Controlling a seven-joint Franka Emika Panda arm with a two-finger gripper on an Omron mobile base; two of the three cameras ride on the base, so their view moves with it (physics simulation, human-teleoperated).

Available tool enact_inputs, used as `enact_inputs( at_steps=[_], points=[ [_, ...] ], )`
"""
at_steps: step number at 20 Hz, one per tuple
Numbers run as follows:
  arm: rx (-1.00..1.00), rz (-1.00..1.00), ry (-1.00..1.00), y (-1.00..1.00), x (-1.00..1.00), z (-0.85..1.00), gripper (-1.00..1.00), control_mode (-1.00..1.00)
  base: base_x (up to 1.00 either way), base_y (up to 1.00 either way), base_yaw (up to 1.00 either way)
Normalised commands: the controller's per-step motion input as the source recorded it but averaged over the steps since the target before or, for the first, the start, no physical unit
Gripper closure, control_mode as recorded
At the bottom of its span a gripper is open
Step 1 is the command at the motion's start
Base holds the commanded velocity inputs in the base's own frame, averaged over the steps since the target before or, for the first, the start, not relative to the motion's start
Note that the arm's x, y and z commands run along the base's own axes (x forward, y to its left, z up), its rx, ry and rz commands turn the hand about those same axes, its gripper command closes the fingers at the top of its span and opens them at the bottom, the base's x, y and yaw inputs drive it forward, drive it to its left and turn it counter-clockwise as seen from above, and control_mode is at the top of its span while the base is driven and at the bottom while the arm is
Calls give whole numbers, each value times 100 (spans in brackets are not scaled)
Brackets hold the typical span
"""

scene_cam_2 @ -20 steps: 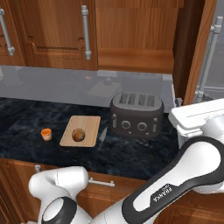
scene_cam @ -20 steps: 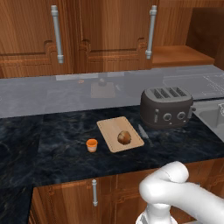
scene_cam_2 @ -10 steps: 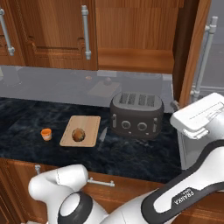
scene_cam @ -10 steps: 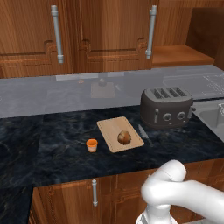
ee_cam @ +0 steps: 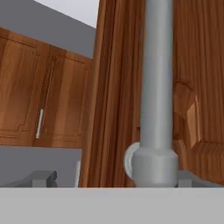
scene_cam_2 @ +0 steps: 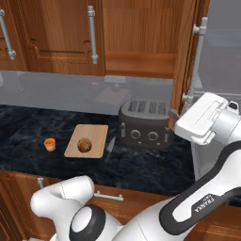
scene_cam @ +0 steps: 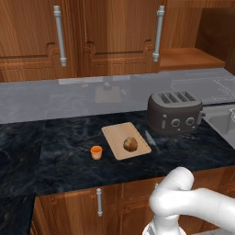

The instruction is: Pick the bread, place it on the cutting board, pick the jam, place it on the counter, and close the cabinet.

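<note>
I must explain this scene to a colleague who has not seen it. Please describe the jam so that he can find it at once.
Find the dark counter under the wooden cabinet, then the cutting board left of the toaster. The jam stands on the counter just left of the board: a tiny orange cup, unlike the round brown bread on the board.

bread (scene_cam_2: 84, 144): I see it sitting on the cutting board (scene_cam_2: 92, 135), nearer the front edge
jam (scene_cam_2: 50, 144): on the counter (scene_cam_2: 28, 129), just left of the board, not touching
toaster (scene_cam_2: 144, 124): right of the board, w/ a knife (scene_cam_2: 109, 146) lying between them
cabinet door (scene_cam_2: 185, 56): swung open at right, grey handle (scene_cam_2: 196, 61) on its edge
hand (scene_cam_2: 206, 117): white body up by that handle, can't make out the fingers from here
</note>
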Motion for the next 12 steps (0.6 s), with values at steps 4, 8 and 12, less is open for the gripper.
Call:
enact_inputs(
  at_steps=[4,8,12],
  points=[
    [-2,14,0,58,0,0,-100,-100,0,0,0],
    [0,7,0,53,0,0,-100,-100,0,0,0],
    [0,-1,0,39,0,0,-100,-100,0,0,0]
  ],
)
